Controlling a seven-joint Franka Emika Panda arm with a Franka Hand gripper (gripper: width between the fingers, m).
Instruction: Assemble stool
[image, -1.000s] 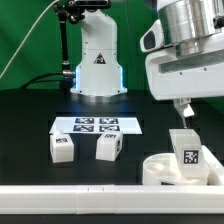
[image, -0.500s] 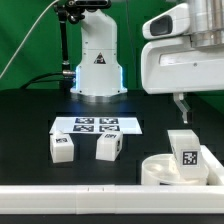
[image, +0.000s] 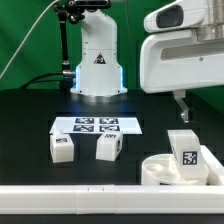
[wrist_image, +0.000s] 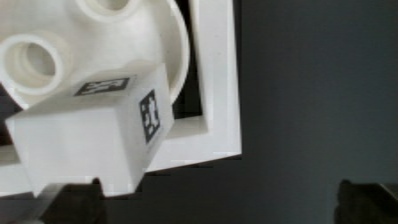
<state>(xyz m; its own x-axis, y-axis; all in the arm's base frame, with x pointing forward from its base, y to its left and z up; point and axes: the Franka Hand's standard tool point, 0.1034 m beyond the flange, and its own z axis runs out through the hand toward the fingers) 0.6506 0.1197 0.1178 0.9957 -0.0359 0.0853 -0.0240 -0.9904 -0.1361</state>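
The round white seat (image: 158, 171) of the stool lies at the exterior view's lower right, against the front rail. One blocky leg (image: 186, 151) with a tag stands upright on it. Two more tagged legs (image: 62, 147) (image: 108, 147) stand loose on the black table in front of the marker board (image: 97, 125). My gripper (image: 181, 112) hangs above the seat and its leg, open and holding nothing. In the wrist view the seat (wrist_image: 80, 45) shows its holes. The leg (wrist_image: 98, 140) sits near one fingertip (wrist_image: 71, 203), and only dark table lies across the open gripper (wrist_image: 221, 205).
A long white rail (image: 90, 200) runs along the table's front edge, and its corner (wrist_image: 217, 90) frames the seat in the wrist view. The robot base (image: 97, 65) stands at the back centre. A cable trails at the exterior view's far left.
The gripper has risen a little above the leg on the seat and stayed open. The legs, seat and marker board have not moved.
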